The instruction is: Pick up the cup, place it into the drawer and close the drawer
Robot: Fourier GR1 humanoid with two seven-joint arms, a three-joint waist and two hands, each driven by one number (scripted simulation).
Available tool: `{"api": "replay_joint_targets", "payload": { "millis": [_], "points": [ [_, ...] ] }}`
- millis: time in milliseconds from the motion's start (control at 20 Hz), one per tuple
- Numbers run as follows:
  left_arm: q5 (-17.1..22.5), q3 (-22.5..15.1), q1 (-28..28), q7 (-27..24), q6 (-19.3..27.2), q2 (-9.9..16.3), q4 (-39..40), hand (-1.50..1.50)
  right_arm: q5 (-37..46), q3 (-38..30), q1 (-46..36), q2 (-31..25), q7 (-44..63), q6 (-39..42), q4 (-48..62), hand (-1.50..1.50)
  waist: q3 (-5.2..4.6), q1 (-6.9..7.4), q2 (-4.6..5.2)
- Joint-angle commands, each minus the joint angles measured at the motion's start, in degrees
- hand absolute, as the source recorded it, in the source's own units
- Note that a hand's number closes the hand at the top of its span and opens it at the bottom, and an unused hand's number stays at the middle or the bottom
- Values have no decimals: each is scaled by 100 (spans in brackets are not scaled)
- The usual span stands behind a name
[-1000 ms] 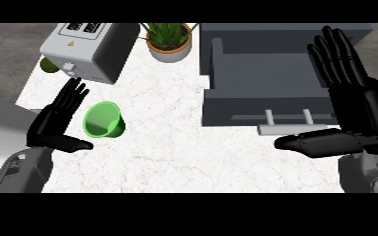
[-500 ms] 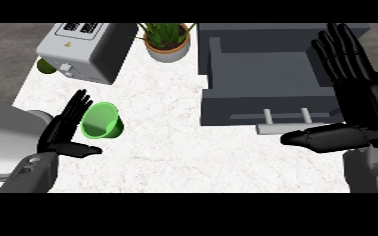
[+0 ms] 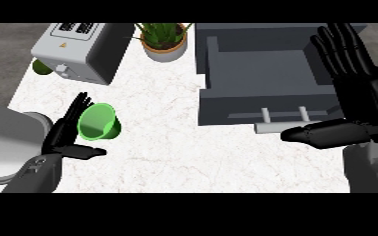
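Your left hand (image 3: 65,132) is at eight o'clock on the bench (image 3: 170,145) and has drifted lower and closer in over the last second, fingers straight and spread, thumb stuck out beneath. The green cup (image 3: 99,122) stands upright on the bench just to the right of those fingers, mouth up; it looks to be touching or nearly touching them, but you hold nothing yet. That puts you at the approach, with the grasp still to come. Behind, at eleven o'clock, sits the toaster (image 3: 77,50), and the potted plant (image 3: 164,40) at twelve. The drawer (image 3: 262,80) stands pulled open at two o'clock, nothing showing inside it. Your right hand (image 3: 347,95) rests open at three o'clock, fingers up, beside the drawer front.
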Motion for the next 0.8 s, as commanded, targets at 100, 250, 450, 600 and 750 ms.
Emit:
{"api": "replay_joint_targets", "payload": {
  "millis": [100,250,450,600,750],
  "points": [
    [-32,27,-276,-561,-348,-97,181,-150,43,90,33,88,200,-116,-204,-150,0,-29,-2],
    [-42,36,-256,-627,-575,53,268,-150,114,31,-186,-26,58,-42,135,-150,-3,-10,27],
    [-139,-21,-251,-748,-285,-194,341,-150,-112,-20,-86,-89,285,48,-209,-150,-7,-83,24],
    [-187,-77,-263,-833,-453,-267,332,-150,-149,-75,-146,-134,268,89,-94,-150,-7,-81,32],
    [-209,-128,-172,-845,-823,-227,365,-150,-25,-31,-176,-63,217,-9,-12,-150,-5,-37,23]
  ]
}}
